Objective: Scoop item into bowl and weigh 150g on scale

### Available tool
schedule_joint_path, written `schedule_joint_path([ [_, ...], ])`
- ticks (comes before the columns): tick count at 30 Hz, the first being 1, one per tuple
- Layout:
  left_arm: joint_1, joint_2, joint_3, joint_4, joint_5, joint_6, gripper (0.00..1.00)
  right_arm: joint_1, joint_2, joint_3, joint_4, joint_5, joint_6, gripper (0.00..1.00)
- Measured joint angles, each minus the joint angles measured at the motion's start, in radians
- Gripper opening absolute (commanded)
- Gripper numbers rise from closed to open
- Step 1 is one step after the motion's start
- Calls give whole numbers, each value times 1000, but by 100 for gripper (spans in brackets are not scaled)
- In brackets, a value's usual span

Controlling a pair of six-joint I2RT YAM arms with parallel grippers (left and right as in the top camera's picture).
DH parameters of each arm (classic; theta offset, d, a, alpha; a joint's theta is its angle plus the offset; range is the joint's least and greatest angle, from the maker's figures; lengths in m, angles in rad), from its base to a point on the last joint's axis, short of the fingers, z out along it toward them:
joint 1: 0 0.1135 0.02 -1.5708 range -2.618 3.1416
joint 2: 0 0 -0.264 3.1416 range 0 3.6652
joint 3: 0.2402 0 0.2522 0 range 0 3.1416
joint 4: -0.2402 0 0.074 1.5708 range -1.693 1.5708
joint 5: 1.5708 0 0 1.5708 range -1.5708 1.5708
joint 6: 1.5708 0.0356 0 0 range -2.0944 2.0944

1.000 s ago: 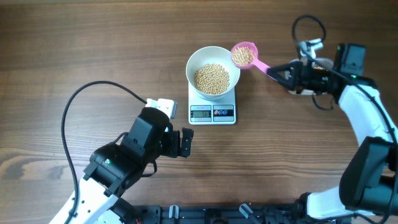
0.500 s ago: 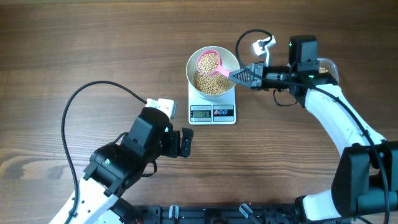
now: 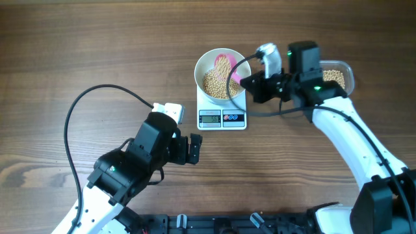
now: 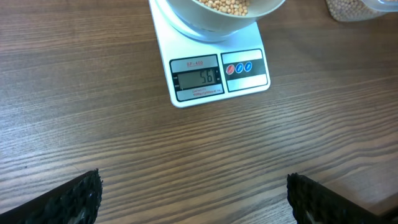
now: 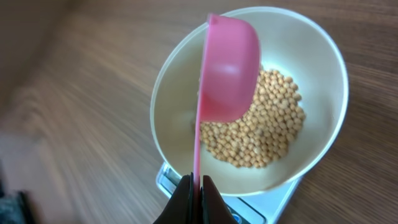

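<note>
The white bowl (image 3: 203, 66) stands on the scale (image 3: 221, 119) and holds a heap of tan beans (image 3: 216, 84). My right gripper (image 3: 239, 79) is shut on the handle of a pink scoop (image 3: 224, 62), which is over the bowl. In the right wrist view the scoop (image 5: 227, 68) is turned on its side above the beans (image 5: 261, 134), its thin handle pinched in that gripper (image 5: 196, 188). My left gripper (image 4: 196, 202) is open over bare wood in front of the scale (image 4: 217, 71), whose display shows 56. From overhead, this gripper (image 3: 194, 148) is left of the scale.
A clear plastic tub (image 3: 337, 77) with more beans sits at the right, behind my right arm. A black cable (image 3: 97, 96) loops over the table on the left. The left wrist view catches the bowl's (image 4: 205, 22) underside at its top edge.
My right arm has swung left from the tub, carrying the filled scoop over the bowl and rolling it onto its side. The left arm has stayed still.
</note>
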Motion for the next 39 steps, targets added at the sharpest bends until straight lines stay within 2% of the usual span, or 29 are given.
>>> schedule_joint_path([
  [8, 0, 0, 0, 0, 0, 0, 100, 146, 0, 0, -10, 316, -155, 4],
  [18, 0, 0, 0, 0, 0, 0, 100, 229, -19, 0, -10, 558, -346, 4],
  [31, 0, 0, 0, 0, 0, 0, 100, 302, -90, 0, 12, 697, -528, 4],
  [33, 0, 0, 0, 0, 0, 0, 100, 306, -90, 0, 8, 697, -527, 4],
  [35, 0, 0, 0, 0, 0, 0, 100, 307, -90, 0, 8, 697, -464, 4],
  [39, 0, 0, 0, 0, 0, 0, 100, 274, -90, 0, -14, 603, -204, 4],
])
